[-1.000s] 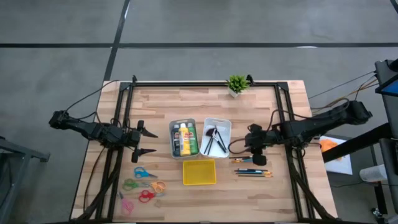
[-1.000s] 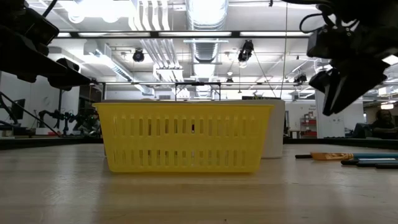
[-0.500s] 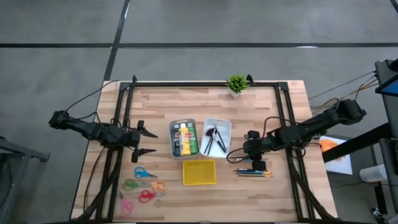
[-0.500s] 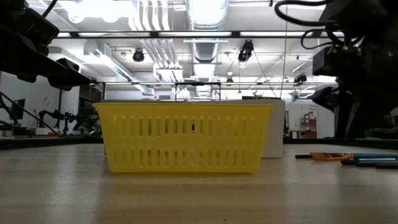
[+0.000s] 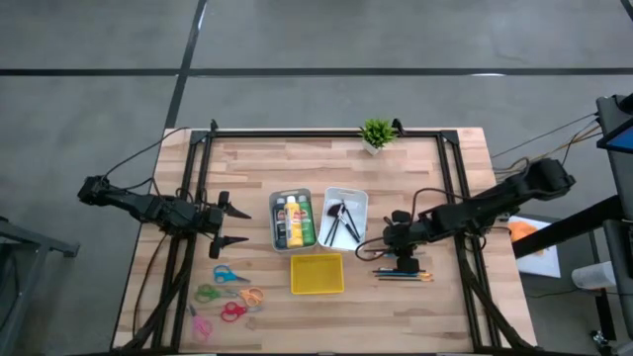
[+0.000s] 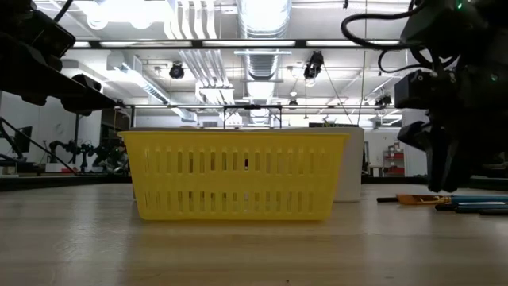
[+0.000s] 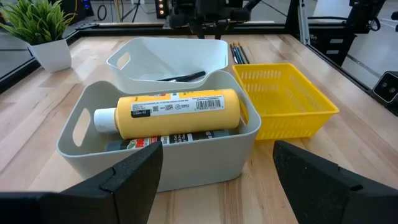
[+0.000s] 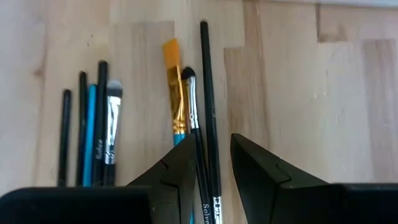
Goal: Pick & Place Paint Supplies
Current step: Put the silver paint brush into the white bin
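Wood table [image 5: 435,178]: yellow bottle [image 7: 180,112] w/ barcode label, text unreadable.

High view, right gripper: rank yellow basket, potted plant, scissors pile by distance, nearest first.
From the right gripper, over the loose brushes:
1. Yellow basket, just toward the table's middle.
2. Potted plant, at the far edge.
3. Scissors pile, across the table on the left arm's side.
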Motion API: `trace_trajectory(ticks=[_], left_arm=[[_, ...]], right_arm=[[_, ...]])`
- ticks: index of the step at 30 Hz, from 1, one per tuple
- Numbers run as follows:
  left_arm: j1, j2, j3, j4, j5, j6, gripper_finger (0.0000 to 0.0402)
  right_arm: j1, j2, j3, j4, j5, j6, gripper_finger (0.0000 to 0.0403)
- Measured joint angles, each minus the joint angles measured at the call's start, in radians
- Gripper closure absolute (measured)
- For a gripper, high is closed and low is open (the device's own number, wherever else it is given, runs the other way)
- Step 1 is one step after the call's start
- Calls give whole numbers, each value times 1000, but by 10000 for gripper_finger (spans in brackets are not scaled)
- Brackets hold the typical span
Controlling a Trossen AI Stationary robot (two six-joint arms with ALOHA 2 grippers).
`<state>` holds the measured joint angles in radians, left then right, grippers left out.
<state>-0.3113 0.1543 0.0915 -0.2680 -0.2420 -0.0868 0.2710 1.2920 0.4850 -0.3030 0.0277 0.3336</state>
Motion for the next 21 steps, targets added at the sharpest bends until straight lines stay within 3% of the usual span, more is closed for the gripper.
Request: trace_trajectory(ticks=[11, 21], left_arm=[[0, 0, 0, 0, 0, 0, 96], [0, 0, 0, 0, 0, 0, 96]], right_arm=[[0, 68, 2, 6, 28, 7, 303], [0, -29, -2, -8, 56, 8, 303]])
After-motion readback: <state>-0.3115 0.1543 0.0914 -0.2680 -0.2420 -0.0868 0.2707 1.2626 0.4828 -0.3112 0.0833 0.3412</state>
